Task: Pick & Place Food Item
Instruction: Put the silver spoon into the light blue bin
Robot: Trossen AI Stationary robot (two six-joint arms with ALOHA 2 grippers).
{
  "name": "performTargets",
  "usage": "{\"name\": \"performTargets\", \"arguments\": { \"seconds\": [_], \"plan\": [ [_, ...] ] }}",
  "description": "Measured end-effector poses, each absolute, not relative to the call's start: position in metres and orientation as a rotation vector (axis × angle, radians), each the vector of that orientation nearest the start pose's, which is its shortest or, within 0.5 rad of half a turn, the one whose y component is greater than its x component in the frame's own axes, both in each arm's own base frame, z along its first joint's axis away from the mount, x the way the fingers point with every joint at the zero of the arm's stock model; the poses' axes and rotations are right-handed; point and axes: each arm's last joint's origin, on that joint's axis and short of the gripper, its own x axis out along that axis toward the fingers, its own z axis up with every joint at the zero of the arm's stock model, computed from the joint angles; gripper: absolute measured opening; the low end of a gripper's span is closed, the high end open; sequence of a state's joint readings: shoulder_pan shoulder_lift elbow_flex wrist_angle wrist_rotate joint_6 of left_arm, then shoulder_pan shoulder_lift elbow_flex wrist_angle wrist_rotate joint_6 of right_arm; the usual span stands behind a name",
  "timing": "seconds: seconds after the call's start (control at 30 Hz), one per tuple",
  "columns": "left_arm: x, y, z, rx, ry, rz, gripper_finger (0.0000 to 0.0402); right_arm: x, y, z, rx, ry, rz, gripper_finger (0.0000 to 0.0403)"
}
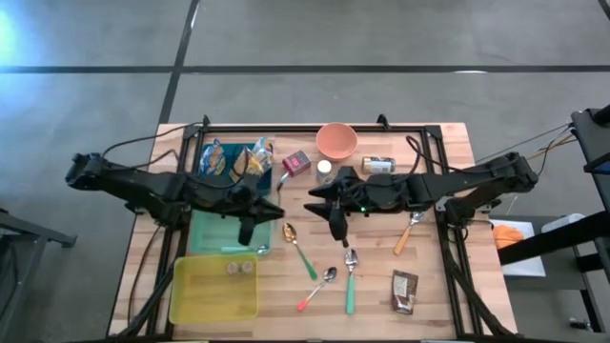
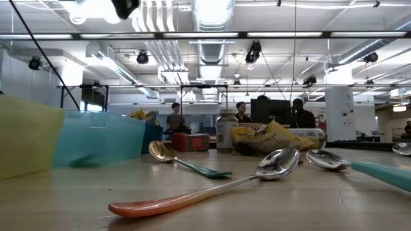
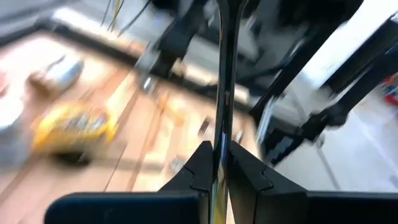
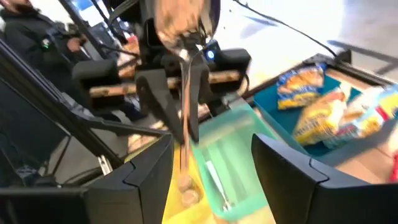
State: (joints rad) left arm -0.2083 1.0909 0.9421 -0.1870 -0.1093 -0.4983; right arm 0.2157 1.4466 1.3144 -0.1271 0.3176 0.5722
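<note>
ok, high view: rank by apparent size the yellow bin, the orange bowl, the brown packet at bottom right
1. yellow bin, clearly the largest
2. orange bowl
3. brown packet, narrower than the bowl but about as long; its area looks smaller, so treat 2 versus 3 as close

All three rest on the table, so camera distance barely skews this.

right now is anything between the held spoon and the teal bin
Nothing visible: the left end effector holds the spoon just right of the teal bin, and the open right end effector stands clear beside it.
</note>
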Motion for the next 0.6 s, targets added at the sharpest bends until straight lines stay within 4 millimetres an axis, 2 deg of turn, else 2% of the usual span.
{"name": "performTargets", "arguments": {
  "seconds": [0.3, 0.47, 0.6],
  "plan": [
    [0.181, -0.032, 0.31, -0.5, 0.742, 0.164, 0.0026, 0.321, 0.06, 0.365, 0.489, 0.26, -0.193, 0.0212],
    [0.164, -0.029, 0.295, -0.504, 0.976, 0.219, 0.0026, 0.322, 0.057, 0.365, 0.487, 0.255, -0.21, 0.0212],
    [0.159, -0.029, 0.286, -0.483, 1.116, 0.248, 0.0026, 0.322, 0.055, 0.365, 0.486, 0.254, -0.219, 0.0212]
  ]
}}
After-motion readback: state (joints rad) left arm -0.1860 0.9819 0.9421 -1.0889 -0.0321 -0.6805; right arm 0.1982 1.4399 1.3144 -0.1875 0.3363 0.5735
